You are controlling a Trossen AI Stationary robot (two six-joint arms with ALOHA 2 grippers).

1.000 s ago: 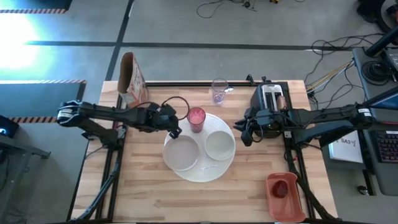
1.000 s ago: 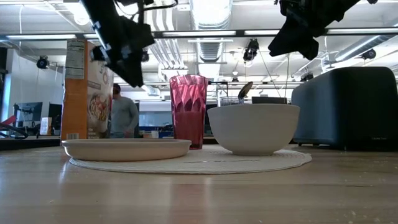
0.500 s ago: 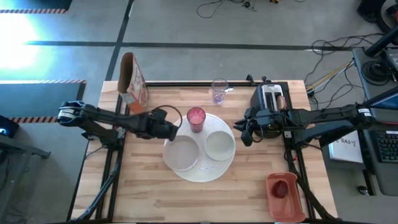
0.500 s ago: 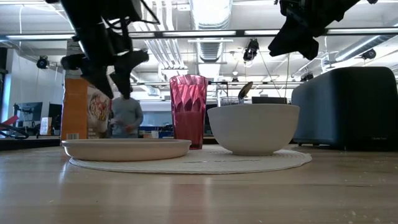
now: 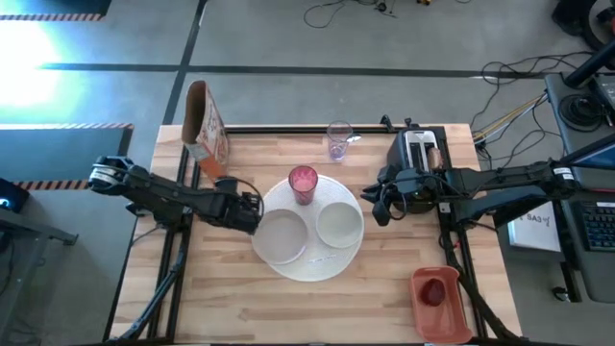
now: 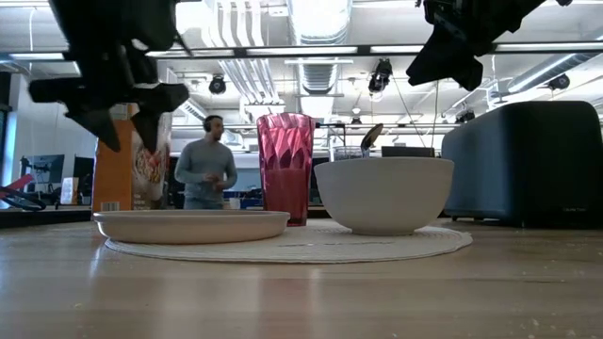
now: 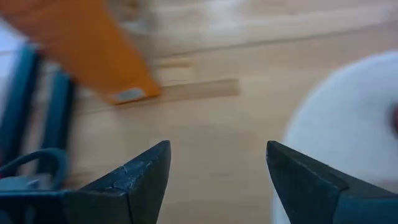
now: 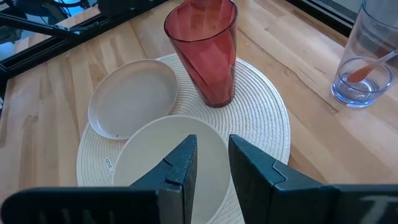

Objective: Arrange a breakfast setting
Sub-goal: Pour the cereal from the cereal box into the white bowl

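The pink cup [image 5: 303, 182] is the anchor here. It stands upright on the far edge of the large round white plate [image 5: 306, 267], which looks woven like a mat in the right wrist view. On that plate, the small white plate [image 5: 281, 236] lies just on the near-left side of the cup and the white bowl [image 5: 339, 224] just on its near-right side, the two nearly touching. The clear purplish glass [image 5: 338, 140], with what looks like a spoon [image 8: 368, 70] standing in it, sits beyond the cup on the bare tabletop [image 5: 231, 298]. A cereal box [image 5: 205, 123] stands well to the cup's left, at the far-left corner. A toaster [image 5: 420, 152] sits to the cup's right. A reddish tray [image 5: 442, 306] lies at the near-right corner, far from the cup.

The left tool [image 5: 252, 211] hangs left of the cup, just off the small plate's rim, its fingers spread wide with nothing between them. The right tool [image 5: 380, 207] waits right of the cup, past the bowl, fingers narrow and empty.

The cup seems placed, so the step in hand is likely clearing the left arm away and going for the next item, perhaps the cereal box. To do that well, lift clear before swinging, so a finger does not clip the small plate's rim or nudge the cup. Approach the box squarely, fingers wide, grip it across its narrow faces, and keep it upright, since a tall light box tips easily.
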